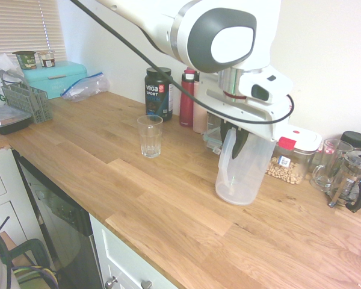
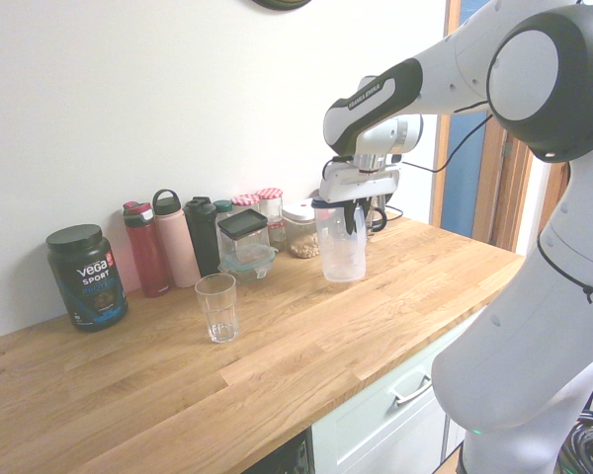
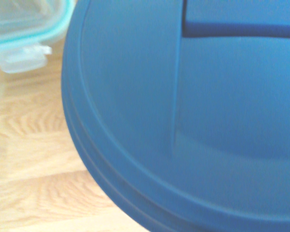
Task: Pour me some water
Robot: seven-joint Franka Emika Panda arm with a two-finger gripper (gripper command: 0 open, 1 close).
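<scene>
the wrist view is filled by the blue lid [image 3: 193, 121] of the pitcher [image 1: 243, 162], so the end effector [image 1: 236, 133] sits directly over it at the top. the exterior views show dark fingers reaching down at the pitcher's handle side; they are already pinching the handle. the pitcher is held upright, close to the table [image 1: 168, 205], translucent, and the water is not discernible through its wall; judged to be a small amount at the bottom. the drinking glass [image 1: 150, 136] stands upright and apart from the pitcher, nearer the black supplement tub [image 1: 159, 91] and the red bottle [image 1: 187, 99].

step in hand, by judgement: setting the gripped pitcher down, away from the glass. recommended: keep a firm grip on the handle while lowering, stay clear of the nut container [image 1: 292, 158] just behind, keep level, then open the fingers only once the base rests steady on the table.
</scene>
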